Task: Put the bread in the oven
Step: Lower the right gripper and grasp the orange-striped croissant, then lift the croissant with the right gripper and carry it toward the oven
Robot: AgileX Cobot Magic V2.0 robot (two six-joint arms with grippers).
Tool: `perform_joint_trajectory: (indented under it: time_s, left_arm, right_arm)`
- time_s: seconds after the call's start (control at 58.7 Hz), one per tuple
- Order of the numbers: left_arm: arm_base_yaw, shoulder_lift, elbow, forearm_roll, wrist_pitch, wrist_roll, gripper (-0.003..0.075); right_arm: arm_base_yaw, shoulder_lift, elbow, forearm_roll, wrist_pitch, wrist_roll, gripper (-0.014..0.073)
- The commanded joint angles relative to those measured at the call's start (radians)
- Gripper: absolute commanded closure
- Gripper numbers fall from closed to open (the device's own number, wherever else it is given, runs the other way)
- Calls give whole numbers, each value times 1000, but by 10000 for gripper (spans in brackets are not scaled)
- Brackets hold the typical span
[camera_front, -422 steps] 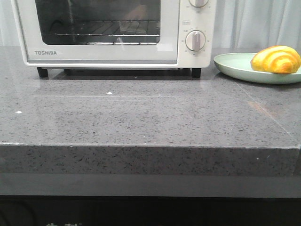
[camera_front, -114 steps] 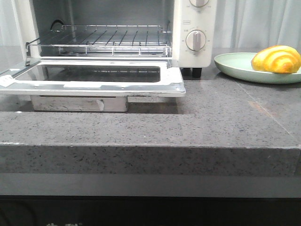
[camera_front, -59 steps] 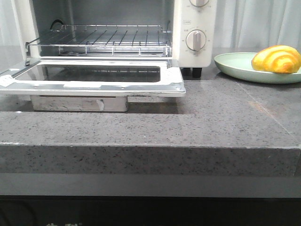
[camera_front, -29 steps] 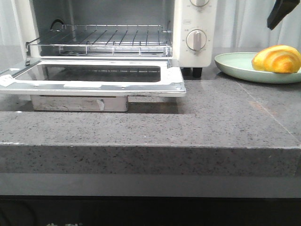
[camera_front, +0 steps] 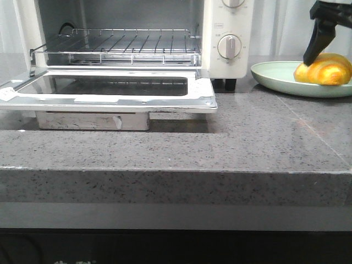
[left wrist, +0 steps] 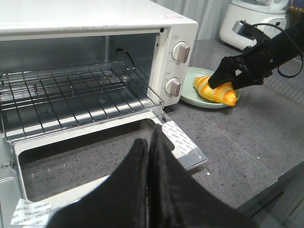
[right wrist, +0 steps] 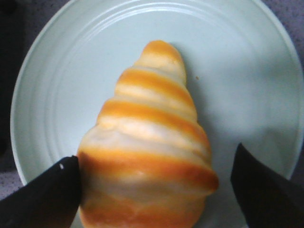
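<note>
The yellow-orange bread [camera_front: 325, 70] lies on the pale green plate [camera_front: 275, 77], to the right of the white oven [camera_front: 228, 33]. The oven's door [camera_front: 110, 93] is folded down flat and its wire rack [camera_front: 121, 47] is bare. My right gripper [right wrist: 153, 159] is open and straddles the bread's [right wrist: 152, 137] wide end. One finger touches it and the other stands a little apart. The left wrist view shows it over the bread [left wrist: 214, 90]. My left gripper [left wrist: 149, 137] is shut and empty, above the open door, and is out of the front view.
The open door juts forward over the grey counter [camera_front: 247, 143], towards its front edge [camera_front: 176, 173]. A white appliance [left wrist: 249, 19] stands behind the plate. A curtain hangs behind the oven.
The oven door, shut 7 s ago, now lies open. My right gripper came down from the upper right and now straddles the bread on the plate.
</note>
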Motion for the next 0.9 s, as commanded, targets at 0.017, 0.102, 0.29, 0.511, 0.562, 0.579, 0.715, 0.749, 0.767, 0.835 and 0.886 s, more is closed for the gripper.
perform_joint_trajectory:
  time_s: [0.017, 0.102, 0.29, 0.511, 0.562, 0.579, 0.715, 0.749, 0.767, 0.835, 0.886]
  left_arm:
    - [-1, -2, -26, -1, -67, -9, 741]
    - [-1, -2, -26, -1, -67, -9, 741]
    - [-1, -2, -26, 9, -67, -9, 741]
    - [-1, -2, -26, 9, -67, -9, 741]
    - [-1, -2, -26, 9, -67, -9, 741]
    - [-1, -2, -26, 9, -67, -9, 741]
    - [-1, -2, -26, 9, -67, -9, 741]
    - [-1, -2, -26, 9, -67, -9, 741]
    - [-1, -2, -26, 9, -67, -9, 741]
    - [-1, -2, -26, 9, -67, -9, 741]
    - [-1, -2, -26, 9, -67, -9, 741]
  right_arm:
    - [0, -29, -37, 18, -35, -16, -50]
    - [0, -26, -37, 18, -32, -16, -50]
    - [0, -26, -37, 18, -24, -16, 69]
    - [0, -26, -38, 22, -22, -16, 361]
    - [0, -27, -39, 24, -22, -16, 394]
    - [0, -31, -39, 24, -23, -16, 401]
    - [0, -70, -39, 25, -32, -17, 422]
    - [0, -88, -39, 25, -36, -19, 422]
    - [0, -96, -39, 24, -39, -22, 422]
    - [0, -137, -39, 24, -47, -46, 422]
    - [0, -178, -38, 24, -45, -59, 422]
